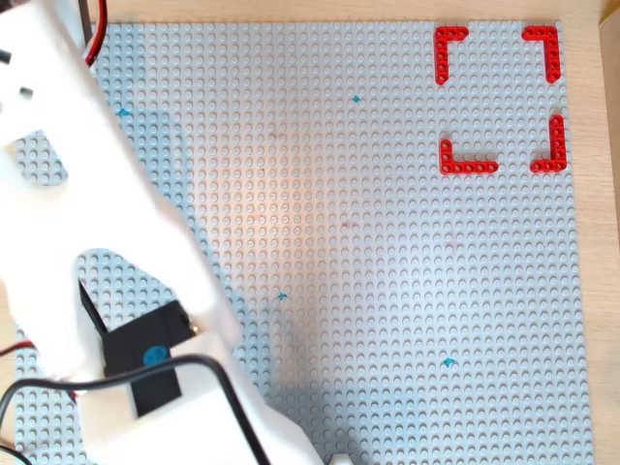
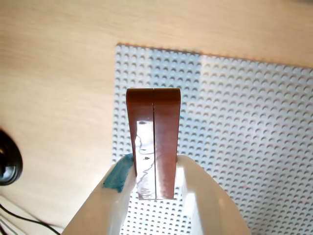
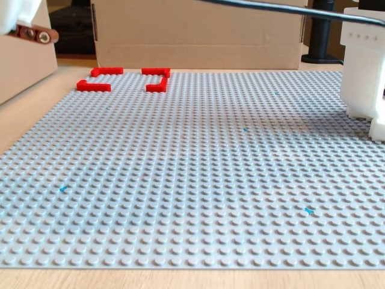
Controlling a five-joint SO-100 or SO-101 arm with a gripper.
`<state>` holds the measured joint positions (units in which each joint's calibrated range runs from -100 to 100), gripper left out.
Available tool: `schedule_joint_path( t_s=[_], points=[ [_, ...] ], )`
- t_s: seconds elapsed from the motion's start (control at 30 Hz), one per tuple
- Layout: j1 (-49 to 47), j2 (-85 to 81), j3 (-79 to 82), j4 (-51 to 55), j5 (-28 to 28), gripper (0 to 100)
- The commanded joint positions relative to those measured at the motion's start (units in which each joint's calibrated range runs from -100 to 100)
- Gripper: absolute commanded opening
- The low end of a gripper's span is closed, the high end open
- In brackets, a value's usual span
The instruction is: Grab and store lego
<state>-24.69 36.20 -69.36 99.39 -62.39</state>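
Lego (image 2: 155,147) in pincer (image 2: 155,196), above baseplate (image 2: 244,122) edge

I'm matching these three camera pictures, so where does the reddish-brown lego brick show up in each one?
Overhead view: not visible; the white arm fills that side.
Wrist view: the lego brick stands centre frame, held between the white jaws.
Fixed view: only its end shows, top left corner, raised above the table.
Shared landmark: the grey baseplate.
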Motion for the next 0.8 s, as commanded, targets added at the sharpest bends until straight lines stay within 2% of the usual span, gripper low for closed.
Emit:
schedule_joint_path(
  t_s=[0.0,0.33,0.53,0.77],
  points=[
    [2.6,-7.7,1.9,0.5,1.8,2],
    [14.6,-14.8,16.2,0.5,8.9,2],
    [23.6,-15.7,19.8,0.5,14.3,2],
    [32.9,-15.0,21.2,0.3,18.2,2]
  ],
)
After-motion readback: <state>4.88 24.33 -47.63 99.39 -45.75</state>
